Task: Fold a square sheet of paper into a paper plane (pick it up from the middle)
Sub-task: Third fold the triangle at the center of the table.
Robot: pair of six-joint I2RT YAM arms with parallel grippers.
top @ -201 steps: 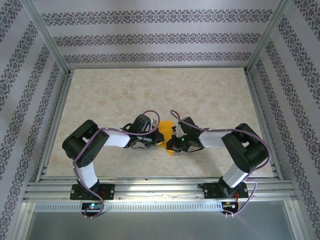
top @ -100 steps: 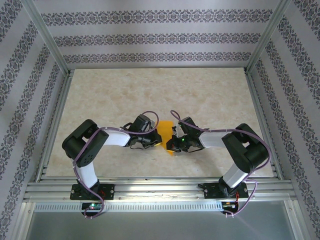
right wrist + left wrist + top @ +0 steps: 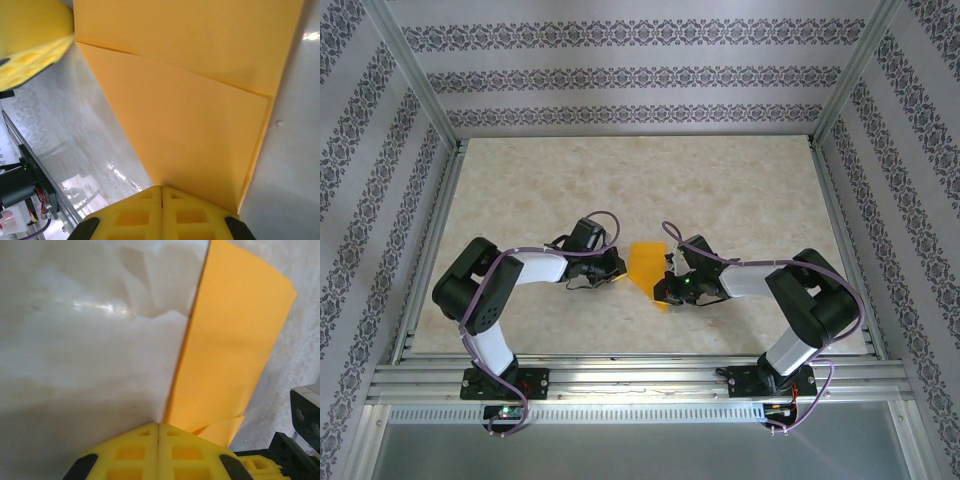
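The square sheet of paper (image 3: pixel 647 264) is orange-yellow and lies folded on the table between the arms, tapering to a point at its near end. A diagonal crease crosses the paper (image 3: pixel 200 90). My right gripper (image 3: pixel 666 292) is shut, and its yellow fingertips (image 3: pixel 161 187) rest on the sheet's pointed end. My left gripper (image 3: pixel 617 269) is shut too, just left of the sheet. Its tips (image 3: pixel 159 425) sit at the edge of the paper (image 3: pixel 230 340) with nothing between them. The left gripper's yellow finger (image 3: pixel 30 40) also shows in the right wrist view.
The marbled tabletop (image 3: pixel 570 190) extends far behind the paper. An aluminium rail (image 3: pixel 640 375) runs along the near edge, and patterned walls close in the other three sides. Part of the right arm's black body (image 3: pixel 305 410) is at the right in the left wrist view.
My left gripper has drawn back to the left, off the paper, and its elbow has swung left. More of the sheet is now uncovered. The right arm has stayed put.
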